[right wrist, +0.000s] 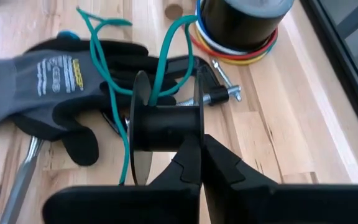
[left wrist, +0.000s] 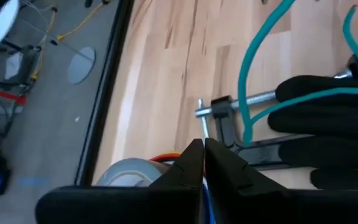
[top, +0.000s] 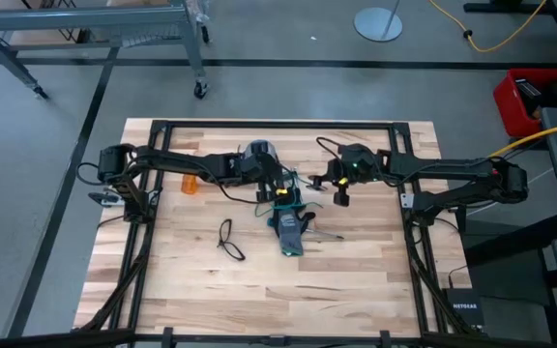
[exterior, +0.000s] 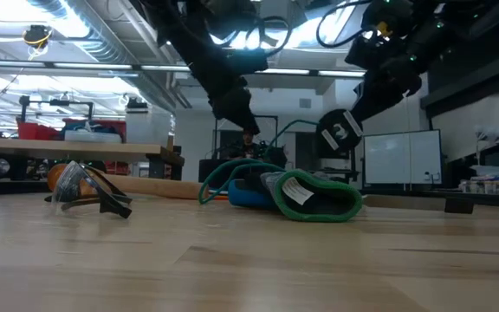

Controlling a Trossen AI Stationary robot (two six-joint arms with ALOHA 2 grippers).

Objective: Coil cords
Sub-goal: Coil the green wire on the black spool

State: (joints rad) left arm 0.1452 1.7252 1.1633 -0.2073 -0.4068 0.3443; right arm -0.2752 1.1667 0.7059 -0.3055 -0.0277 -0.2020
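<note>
Closest to us, the glove lies mid-table with the green cord draped over it. Right gripper clamps the spool's rim. Left gripper hovers pinched together, empty; the cord looks light and floppy, best pinched near its end.

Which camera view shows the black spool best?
The right wrist view: the spool fills the middle, green cord running off it. The low view shows one flange; the high view only a speck; the left wrist view nothing.
</note>
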